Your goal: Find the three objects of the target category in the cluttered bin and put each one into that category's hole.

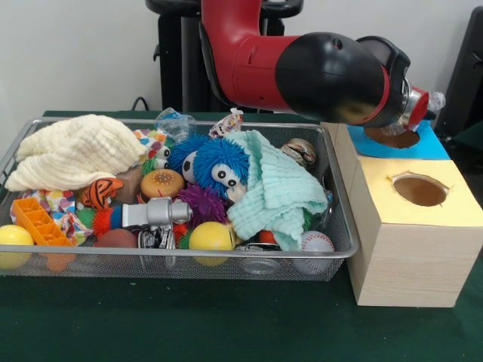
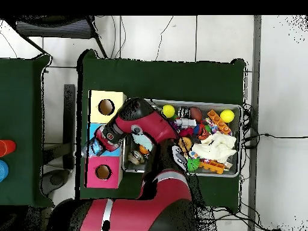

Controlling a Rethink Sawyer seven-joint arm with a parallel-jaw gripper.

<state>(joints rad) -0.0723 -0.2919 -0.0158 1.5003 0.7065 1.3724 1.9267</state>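
From the front we see the red and black arm [image 1: 302, 60] reaching over the blue-topped box [image 1: 423, 147] beside the wire mesh bin [image 1: 343, 249] of toys; overhead, the claw [image 2: 95, 146] hovers over that blue box, and only there a pink-topped box [image 2: 103, 172] shows. Whether the claw is clenched, we cannot tell

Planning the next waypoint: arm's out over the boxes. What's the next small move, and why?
Probably a short, straight descent toward the hole in the blue-topped box. The gripper hangs just above that hole, off to the side of the bin, so no sideways travel looks needed. It has a clear plastic object between its fingers, but I cannot tell whether it is open.
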